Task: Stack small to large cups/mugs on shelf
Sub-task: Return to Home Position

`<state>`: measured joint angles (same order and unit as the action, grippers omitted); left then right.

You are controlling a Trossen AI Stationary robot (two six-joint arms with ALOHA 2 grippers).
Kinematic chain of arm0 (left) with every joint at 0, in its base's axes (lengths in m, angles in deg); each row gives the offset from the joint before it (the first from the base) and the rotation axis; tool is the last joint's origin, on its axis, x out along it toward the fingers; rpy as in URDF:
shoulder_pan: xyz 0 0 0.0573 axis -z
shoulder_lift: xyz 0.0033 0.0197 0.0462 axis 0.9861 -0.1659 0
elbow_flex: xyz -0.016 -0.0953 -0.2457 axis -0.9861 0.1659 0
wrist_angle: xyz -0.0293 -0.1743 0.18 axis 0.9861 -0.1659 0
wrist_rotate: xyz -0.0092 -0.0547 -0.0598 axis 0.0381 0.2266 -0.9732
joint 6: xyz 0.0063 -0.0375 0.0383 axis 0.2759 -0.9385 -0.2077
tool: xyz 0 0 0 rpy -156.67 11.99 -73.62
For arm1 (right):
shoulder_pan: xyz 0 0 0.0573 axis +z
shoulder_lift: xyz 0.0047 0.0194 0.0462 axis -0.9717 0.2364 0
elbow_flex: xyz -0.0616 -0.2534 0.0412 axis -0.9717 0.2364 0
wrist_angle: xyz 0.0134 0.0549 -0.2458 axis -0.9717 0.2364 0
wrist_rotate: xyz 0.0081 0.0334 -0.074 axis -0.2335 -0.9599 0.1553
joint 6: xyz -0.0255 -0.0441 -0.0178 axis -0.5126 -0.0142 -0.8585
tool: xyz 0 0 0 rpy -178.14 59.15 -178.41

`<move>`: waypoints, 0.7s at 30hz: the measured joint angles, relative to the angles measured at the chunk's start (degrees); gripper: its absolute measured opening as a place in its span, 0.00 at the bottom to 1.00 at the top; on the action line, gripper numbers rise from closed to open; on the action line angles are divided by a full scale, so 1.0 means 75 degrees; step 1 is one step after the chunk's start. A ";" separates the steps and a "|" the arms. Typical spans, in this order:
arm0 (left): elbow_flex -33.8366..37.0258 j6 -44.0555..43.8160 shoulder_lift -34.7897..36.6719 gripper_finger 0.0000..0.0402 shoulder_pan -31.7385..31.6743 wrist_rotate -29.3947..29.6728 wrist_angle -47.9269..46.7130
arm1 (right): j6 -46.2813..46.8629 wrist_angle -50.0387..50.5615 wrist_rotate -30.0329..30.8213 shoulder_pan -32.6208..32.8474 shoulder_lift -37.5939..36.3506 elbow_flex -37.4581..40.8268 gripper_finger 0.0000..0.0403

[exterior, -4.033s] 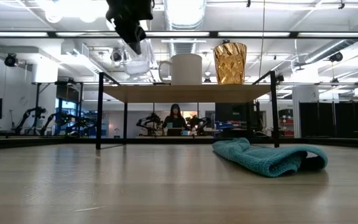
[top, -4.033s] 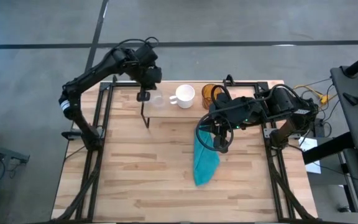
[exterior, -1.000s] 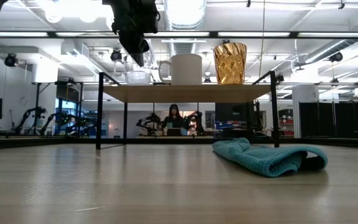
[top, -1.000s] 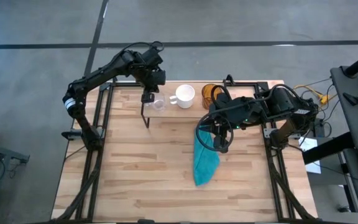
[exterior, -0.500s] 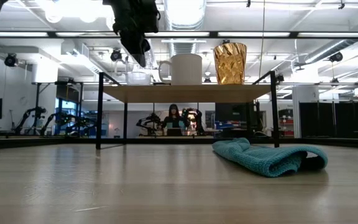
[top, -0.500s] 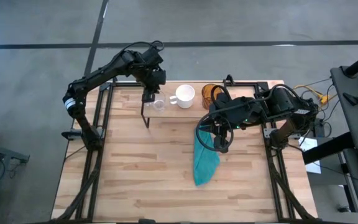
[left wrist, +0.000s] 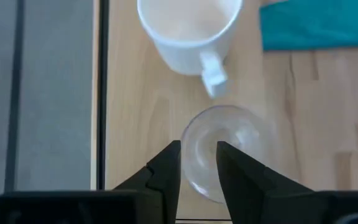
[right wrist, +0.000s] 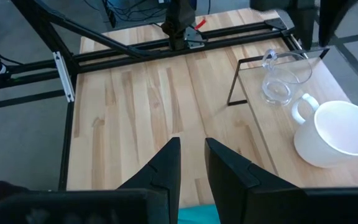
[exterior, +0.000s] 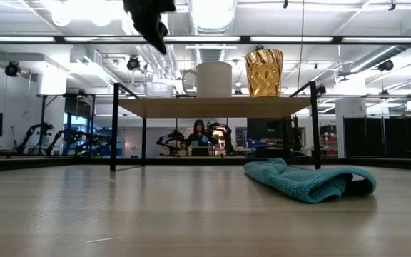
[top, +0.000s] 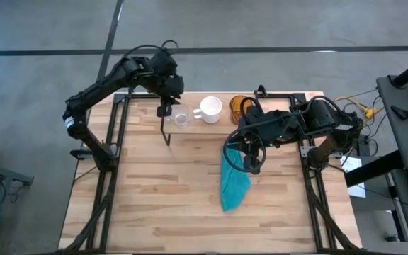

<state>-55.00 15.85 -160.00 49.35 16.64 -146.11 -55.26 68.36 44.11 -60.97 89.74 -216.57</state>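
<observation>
From above, the shelf [top: 224, 122] lines the table's [top: 154, 198] far edge, carrying the clear glass [top: 180, 117], white mug [top: 210, 108] and amber cup [top: 240, 107] in a row. The left gripper [top: 164, 110] hovers beside the glass, and the right gripper [top: 252, 164] is over the teal cloth [top: 234, 188]. In the level view, all three stand upright on the board. Left wrist view: the fingers [left wrist: 166, 168] are slightly apart and hold nothing, and the glass and mug are empty. Right wrist view: the fingers [right wrist: 166, 158] are narrowly apart.

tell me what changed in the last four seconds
The left gripper set the clear glass down on the shelf beside the white mug, let go, and has now lifted clear above it. The white mug, amber cup, teal cloth and right gripper, hanging over the cloth, stayed put.
</observation>
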 joint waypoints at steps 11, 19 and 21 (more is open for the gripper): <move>0.0097 -0.2953 0.1556 0.22 0.0511 -0.0021 -0.0029 | 0.0474 -0.0072 0.0003 0.0000 0.0000 0.0000 0.17; 0.0443 -0.4490 0.2696 0.22 0.0514 -0.0067 -0.0134 | 0.0393 0.0015 0.0020 0.0046 -0.0010 0.0000 0.17; 0.0538 -0.4621 0.2962 0.22 0.0514 -0.0070 -0.0194 | 0.0355 0.0167 0.0020 0.0124 -0.0034 0.0000 0.17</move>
<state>-50.97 -18.81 -137.79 53.21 16.11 -147.57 -52.60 69.61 44.26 -60.05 89.49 -216.57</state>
